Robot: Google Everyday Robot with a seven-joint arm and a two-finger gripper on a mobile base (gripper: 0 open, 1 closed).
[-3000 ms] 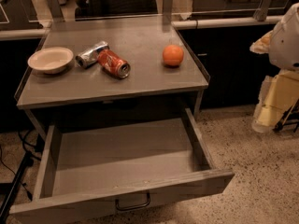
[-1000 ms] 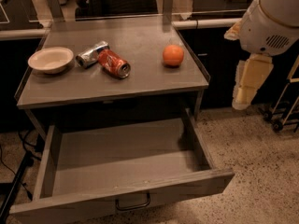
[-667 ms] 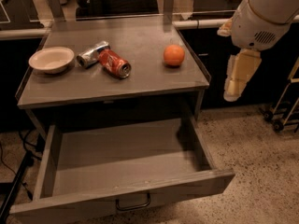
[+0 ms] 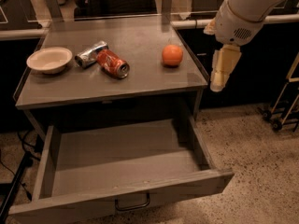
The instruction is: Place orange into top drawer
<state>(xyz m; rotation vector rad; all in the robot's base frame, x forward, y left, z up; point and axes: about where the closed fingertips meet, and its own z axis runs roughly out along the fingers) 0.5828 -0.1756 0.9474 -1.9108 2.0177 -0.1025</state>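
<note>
change: cream gripper (image 4: 216, 85) shifted left, nearer grey tabletop (image 4: 145, 74) right edge; gripper open, empty
same: small round orange (image 4: 172, 55) on tabletop; grey metal top drawer (image 4: 140, 190) open
room: speckled floor (image 4: 254, 139)

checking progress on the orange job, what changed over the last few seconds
The tool swung in from the right edge of view, leftward and a little up, and now hangs beside the right edge of the table, right of the orange. It took hold of nothing. The orange, red can, silver can, bowl and open top drawer stayed put.
</note>
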